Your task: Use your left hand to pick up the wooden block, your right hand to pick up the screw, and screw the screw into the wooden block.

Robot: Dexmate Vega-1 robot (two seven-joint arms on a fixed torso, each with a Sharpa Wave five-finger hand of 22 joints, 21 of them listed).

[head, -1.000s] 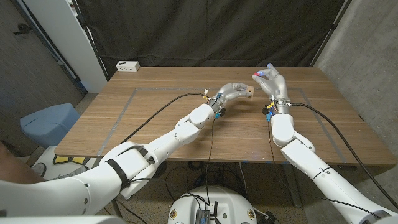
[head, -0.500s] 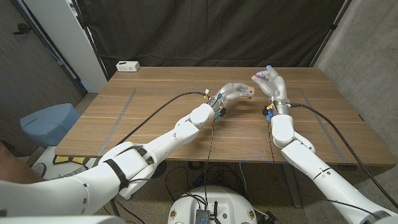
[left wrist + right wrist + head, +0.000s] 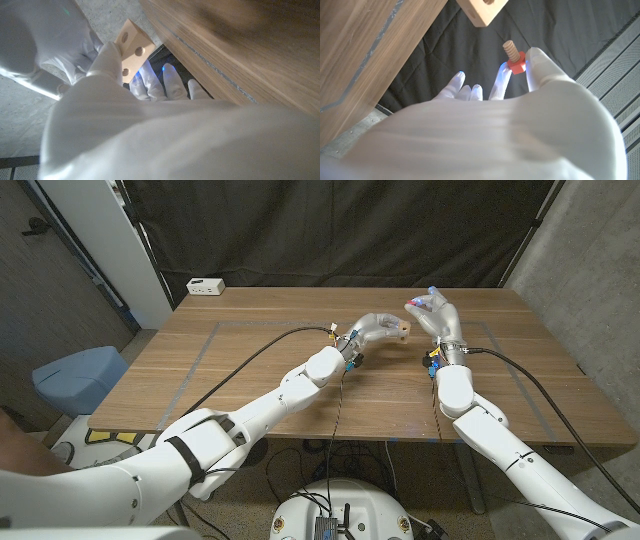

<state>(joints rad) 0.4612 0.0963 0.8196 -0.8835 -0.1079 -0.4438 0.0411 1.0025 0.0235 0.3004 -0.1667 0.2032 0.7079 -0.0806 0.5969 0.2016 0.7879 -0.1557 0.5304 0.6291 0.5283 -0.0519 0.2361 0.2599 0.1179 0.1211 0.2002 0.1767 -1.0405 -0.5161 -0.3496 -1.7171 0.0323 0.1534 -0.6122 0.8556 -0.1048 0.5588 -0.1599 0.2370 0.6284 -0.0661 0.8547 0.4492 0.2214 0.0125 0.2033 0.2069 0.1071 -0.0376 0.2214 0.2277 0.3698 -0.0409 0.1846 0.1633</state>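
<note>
dark curtain hangs behind the wooden counter [image 3: 250,360]. above it, the wooden block [image 3: 403,330] is gripped by the left hand [image 3: 375,328], its holes [image 3: 132,44] turned toward the screw [image 3: 514,56], which is pinched in the right hand [image 3: 436,313] for insertion.

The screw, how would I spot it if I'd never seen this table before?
Start at the wooden table and follow the robot's right arm up to its right hand, raised over the far side. The screw is pinched at its fingertips, close to the pale wooden block held by the left hand. It is the tiny piece with a red head and a tan, ridged wooden shaft.
</note>
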